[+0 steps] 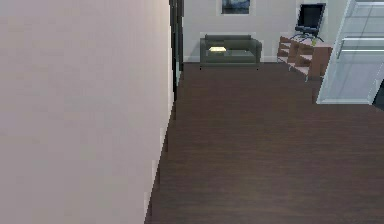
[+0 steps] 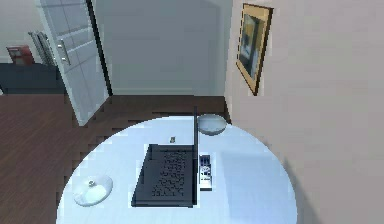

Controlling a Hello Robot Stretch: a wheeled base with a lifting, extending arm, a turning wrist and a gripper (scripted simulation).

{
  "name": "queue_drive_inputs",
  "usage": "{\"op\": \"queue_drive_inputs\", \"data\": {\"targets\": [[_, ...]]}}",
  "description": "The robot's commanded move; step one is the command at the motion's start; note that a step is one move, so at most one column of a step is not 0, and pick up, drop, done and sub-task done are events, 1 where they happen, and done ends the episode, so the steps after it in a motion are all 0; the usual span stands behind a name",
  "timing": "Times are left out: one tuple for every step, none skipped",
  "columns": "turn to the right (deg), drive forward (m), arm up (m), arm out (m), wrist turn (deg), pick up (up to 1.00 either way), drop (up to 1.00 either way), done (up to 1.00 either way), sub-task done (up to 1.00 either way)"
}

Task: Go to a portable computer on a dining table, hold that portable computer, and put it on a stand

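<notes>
Round white table (image 2: 250,172) bears the portable computer (image 2: 165,178), bowl (image 2: 211,124) at its one o'clock; arrival seems done, reaching for it comes next, gripper's state cannot be told.

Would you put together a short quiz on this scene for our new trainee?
1. True or false: the laptop lies on the round table.
2. What stands on the table beyond the laptop? A) bowl B) vase C) lamp
3. What hangs on the wall by the table?
Key: 1 true; 2 A; 3 a framed picture.
</notes>
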Motion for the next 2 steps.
{"op": "queue_drive_inputs", "data": {"targets": [[0.0, 0.00, 0.00, 0.20, 0.0, 0.00, 0.00, 0.00, 0.00], [0.0, 0.00, 0.00, 0.00, 45.0, 0.00, 0.00, 0.00, 0.00]]}}
